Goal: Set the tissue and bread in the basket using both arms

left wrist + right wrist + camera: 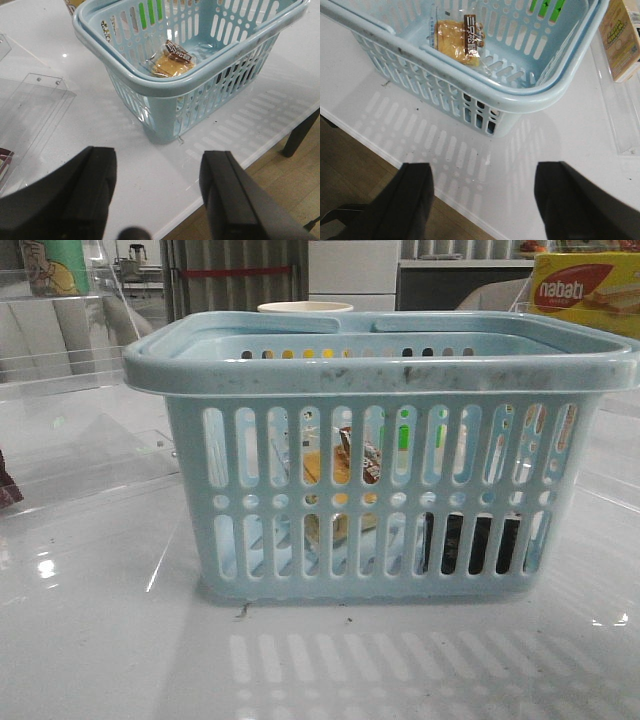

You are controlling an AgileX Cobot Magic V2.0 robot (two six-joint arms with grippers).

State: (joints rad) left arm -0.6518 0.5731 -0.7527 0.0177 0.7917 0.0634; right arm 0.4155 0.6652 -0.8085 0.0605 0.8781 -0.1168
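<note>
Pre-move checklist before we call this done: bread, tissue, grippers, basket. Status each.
1. Bread inside the basket, lying on its floor: ok.
2. Tissue in basket: a dark block shows through the front slots at the robot's right; wrist views hide it behind the rim: cannot tell for certain.
3. Left gripper open, empty, clear of the basket: ok.
4. Right gripper open, empty, clear of the basket: ok.
5. Basket upright on the table: ok.

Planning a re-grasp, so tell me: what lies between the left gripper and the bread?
In the left wrist view, bare white tabletop, then the basket near wall and rim, separate the open left gripper from the bread inside.
</note>
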